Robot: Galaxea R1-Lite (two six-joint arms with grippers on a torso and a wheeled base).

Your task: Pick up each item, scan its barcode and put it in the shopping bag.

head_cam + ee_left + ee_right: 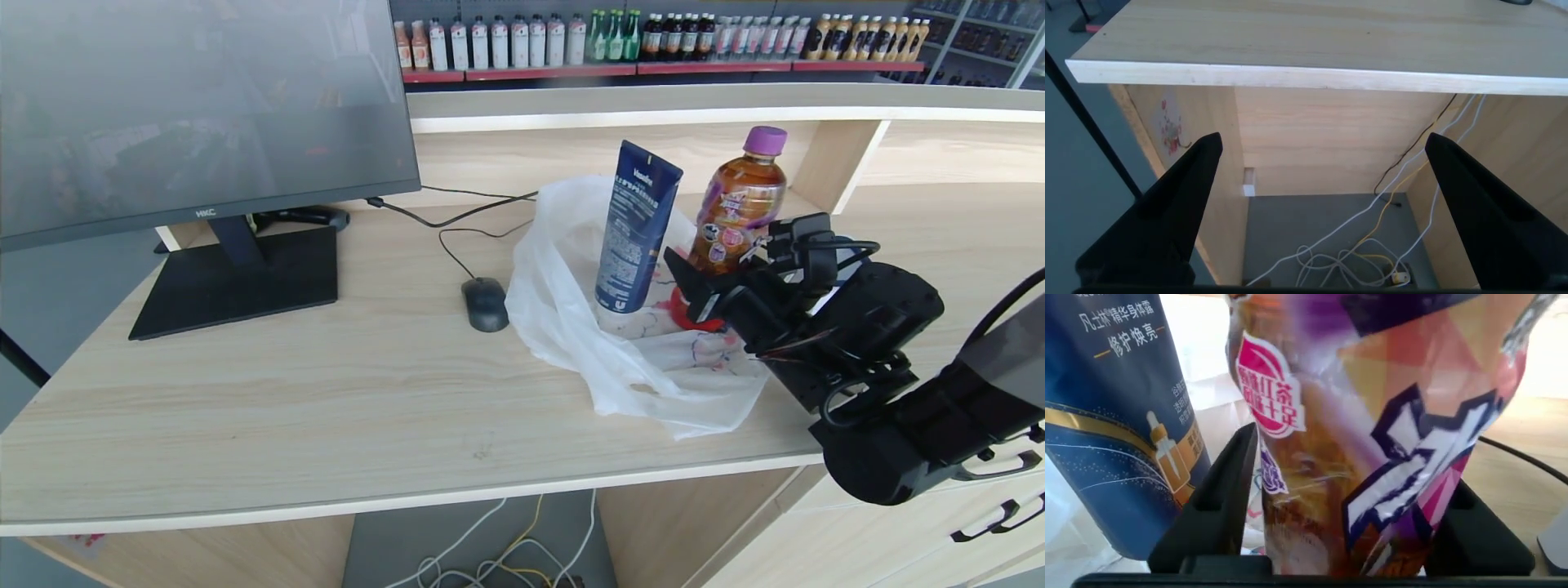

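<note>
Head view: the bottle (739,208) is held upright, clamped between the 2 fingers of the right gripper (712,265), at the open shopping bag (571,327), just beside the standing blue tube (635,224); its base is hidden. The left gripper (1323,145) is spread wide below the counter (1290,49) edge.

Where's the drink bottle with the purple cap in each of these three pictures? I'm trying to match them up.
Head view: the bottle stands right of centre, beside the blue tube, in the right gripper.
Right wrist view: the bottle is close up in the middle, with the blue tube alongside.
Left wrist view: this camera faces the counter edge and the cables below.
Shared landmark: the blue tube; the counter links the left wrist view.
</note>
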